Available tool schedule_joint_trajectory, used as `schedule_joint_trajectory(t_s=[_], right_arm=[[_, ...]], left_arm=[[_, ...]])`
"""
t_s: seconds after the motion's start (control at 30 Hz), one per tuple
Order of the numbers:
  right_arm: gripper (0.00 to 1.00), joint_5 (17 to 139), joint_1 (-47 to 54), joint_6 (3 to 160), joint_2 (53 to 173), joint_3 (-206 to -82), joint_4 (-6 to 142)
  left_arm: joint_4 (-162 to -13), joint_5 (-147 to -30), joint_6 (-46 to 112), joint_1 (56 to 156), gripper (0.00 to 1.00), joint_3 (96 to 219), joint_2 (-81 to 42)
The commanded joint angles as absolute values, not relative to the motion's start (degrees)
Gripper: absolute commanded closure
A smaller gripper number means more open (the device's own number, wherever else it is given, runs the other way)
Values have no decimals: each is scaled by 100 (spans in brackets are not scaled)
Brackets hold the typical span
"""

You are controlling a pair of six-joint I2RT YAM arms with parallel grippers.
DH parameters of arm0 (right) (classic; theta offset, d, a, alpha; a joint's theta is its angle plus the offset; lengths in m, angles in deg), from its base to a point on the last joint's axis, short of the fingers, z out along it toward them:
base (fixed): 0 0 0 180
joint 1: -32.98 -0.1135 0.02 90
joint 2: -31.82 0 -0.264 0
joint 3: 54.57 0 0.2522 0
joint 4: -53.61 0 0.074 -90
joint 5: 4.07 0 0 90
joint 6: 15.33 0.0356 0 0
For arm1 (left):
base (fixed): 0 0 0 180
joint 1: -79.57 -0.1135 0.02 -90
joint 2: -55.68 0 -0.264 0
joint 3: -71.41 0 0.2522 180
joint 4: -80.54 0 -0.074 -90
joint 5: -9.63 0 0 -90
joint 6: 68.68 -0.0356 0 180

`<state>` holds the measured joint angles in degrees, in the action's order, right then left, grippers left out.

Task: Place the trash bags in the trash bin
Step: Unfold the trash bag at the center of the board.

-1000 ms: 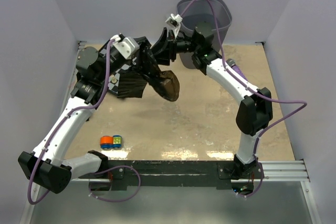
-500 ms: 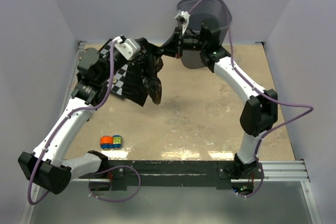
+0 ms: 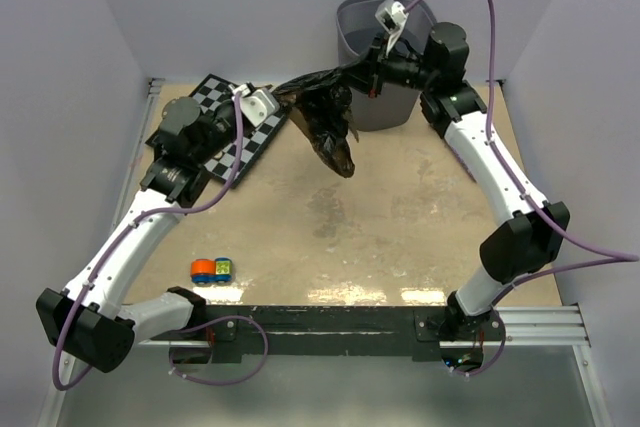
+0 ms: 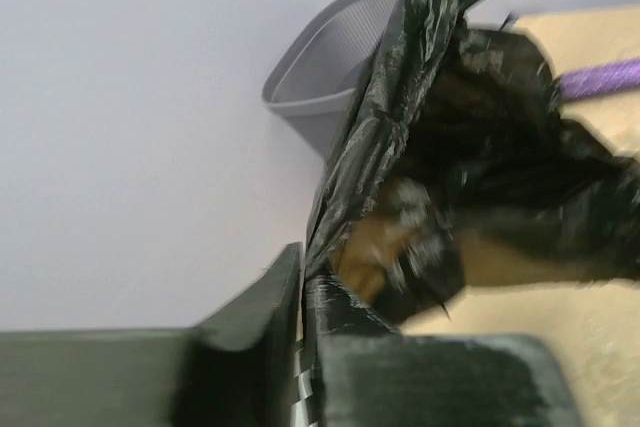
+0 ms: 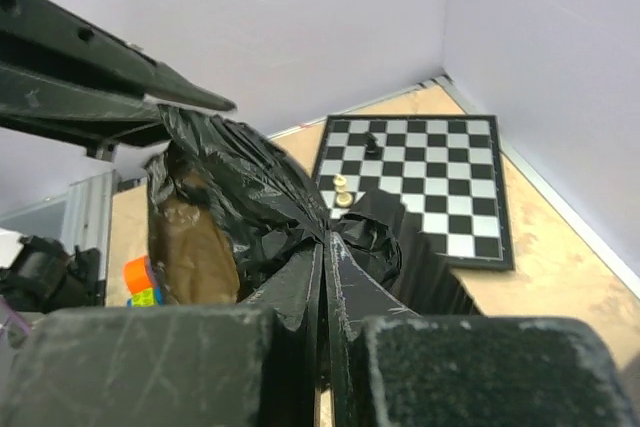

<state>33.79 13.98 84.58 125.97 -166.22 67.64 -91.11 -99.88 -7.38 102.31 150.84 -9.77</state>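
Left end effector [image 4: 303, 282], right end effector [image 5: 325, 247] tight on trash bag [image 3: 330, 125], brownish patch unclear.

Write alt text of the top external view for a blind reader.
A black trash bag hangs stretched between the left gripper and right gripper, both shut on it, beside the grey mesh trash bin at the far edge. A chessboard lies at far left, a small orange-and-blue toy near the arm bases.

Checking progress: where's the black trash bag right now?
Top view: the black trash bag hangs at the far middle, pinched between the left gripper and right gripper, just left of the trash bin.
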Motion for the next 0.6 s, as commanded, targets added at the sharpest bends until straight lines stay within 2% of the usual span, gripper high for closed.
schedule_joint_trajectory(t_s=[0.0,0.07,0.13,0.4,0.57], right_arm=[[100,3934,1637,8188,12490,-16685,6991],[100,4004,1628,8039,12551,-16852,7166],[100,4013,1620,7942,12595,-16976,7246],[100,4145,1365,7502,12569,-17152,7501],[100,4154,1286,7511,12508,-17248,7563]], left_arm=[[-8940,-10496,-934,10145,66,15355,-936],[-8782,-10918,-926,10154,51,15513,-954],[-8579,-11148,-944,10154,46,15767,-1067],[-7745,-11701,-899,10163,41,17217,-1972],[-6876,-12212,-1890,10180,41,17710,-2430]])
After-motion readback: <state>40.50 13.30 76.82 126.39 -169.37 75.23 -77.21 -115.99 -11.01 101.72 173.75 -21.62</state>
